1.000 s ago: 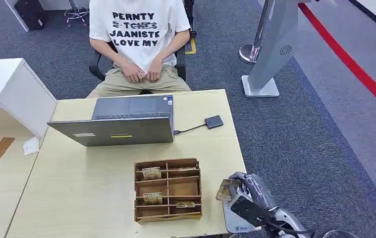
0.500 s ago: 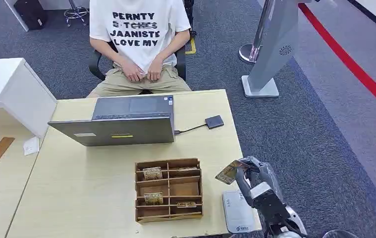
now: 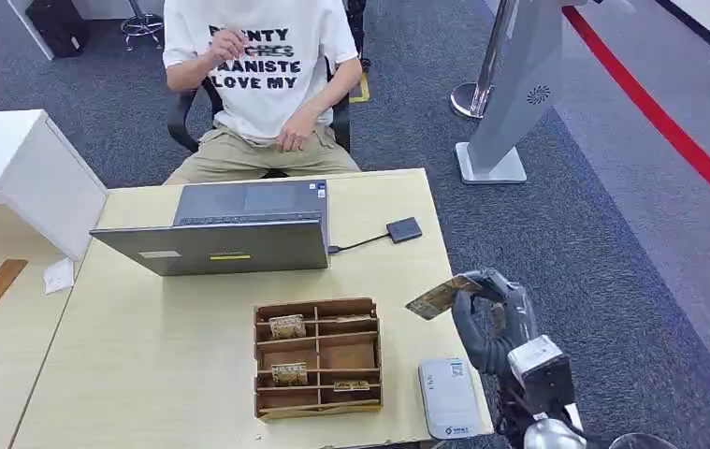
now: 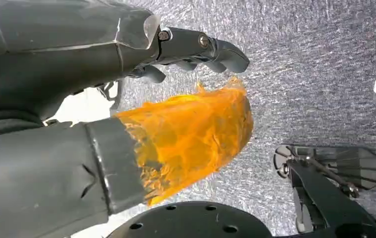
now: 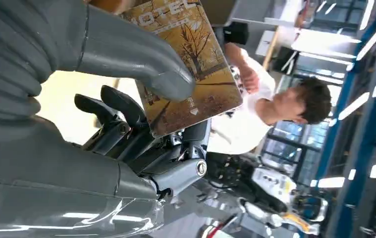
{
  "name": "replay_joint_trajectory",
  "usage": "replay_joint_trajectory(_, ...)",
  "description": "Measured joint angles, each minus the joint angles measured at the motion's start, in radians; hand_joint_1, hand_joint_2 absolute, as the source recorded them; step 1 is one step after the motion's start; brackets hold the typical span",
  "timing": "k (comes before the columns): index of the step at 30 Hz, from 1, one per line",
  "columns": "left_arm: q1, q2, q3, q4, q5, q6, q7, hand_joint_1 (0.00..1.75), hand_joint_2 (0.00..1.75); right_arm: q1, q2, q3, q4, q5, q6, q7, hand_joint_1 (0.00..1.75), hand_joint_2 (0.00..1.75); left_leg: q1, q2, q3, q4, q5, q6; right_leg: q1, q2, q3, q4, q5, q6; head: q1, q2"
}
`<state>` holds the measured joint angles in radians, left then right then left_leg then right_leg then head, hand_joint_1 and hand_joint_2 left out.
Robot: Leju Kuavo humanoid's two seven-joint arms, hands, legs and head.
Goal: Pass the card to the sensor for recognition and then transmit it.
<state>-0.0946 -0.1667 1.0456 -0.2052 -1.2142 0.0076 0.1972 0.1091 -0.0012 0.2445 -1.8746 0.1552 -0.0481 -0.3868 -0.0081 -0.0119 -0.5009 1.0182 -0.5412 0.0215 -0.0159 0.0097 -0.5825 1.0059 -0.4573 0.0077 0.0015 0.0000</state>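
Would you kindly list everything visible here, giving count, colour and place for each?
card: one, golden-brown, held above the table's right edge
sensor: one, white, flat on the table's near right corner
organiser box: one, brown, compartmented, near middle of table, small cards in several slots
laptop: one, grey, open, far side of table
adapter: one, dark, cabled, right of laptop
table: one, pale wood
kiosk stand: one, grey, on carpet beyond table
person: one, white printed shirt, seated behind laptop
right hand: grey, pinching the card
left hand: grey, orange wrap on thumb, over the carpet
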Motion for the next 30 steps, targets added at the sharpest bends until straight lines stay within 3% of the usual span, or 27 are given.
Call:
replay_joint_trajectory(6, -0.017, -0.001, -0.022, 0.0, -0.031, -0.017, 0.006, 0.0, 0.0, -0.165, 0.01, 0.042, 0.052, 0.013, 0.03, 0.063, 1.75, 1.75, 0.0, 0.0, 0.0, 0.0, 0.001, 0.0, 0.0, 0.0, 0.0, 0.0, 0.001, 0.001, 0.0, 0.0)
replay_joint_trajectory(18, -0.039, -0.002, -0.07, 0.0, -0.08, -0.038, 0.027, 0.0, 0.0, -0.483, 0.04, 0.117, 0.248, 0.115, 0.018, 0.188, 1.75, 1.75, 0.0, 0.0, 0.0, 0.0, 0.002, 0.001, 0.0, 0.0, 0.0, 0.0, 0.002, 0.001, 0.0, 0.0)
replay_joint_trajectory(23, -0.05, -0.004, -0.087, 0.0, -0.097, -0.047, 0.037, 0.0, 0.0, -0.586, 0.064, 0.167, 0.331, 0.218, -0.021, 0.238, 1.75, 1.75, 0.0, -0.001, -0.001, 0.0, 0.002, 0.001, 0.0, 0.0, 0.0, 0.0, 0.002, 0.001, 0.0, 0.0)
replay_joint_trajectory(30, -0.064, -0.01, -0.114, 0.0, -0.122, -0.055, 0.053, 0.0, 0.0, -0.697, 0.105, 0.238, 0.455, 0.472, -0.141, 0.314, 1.75, 1.75, 0.0, -0.001, -0.001, 0.0, 0.002, 0.001, 0.0, 0.0, 0.0, 0.0, 0.002, 0.001, 0.0, 0.0)
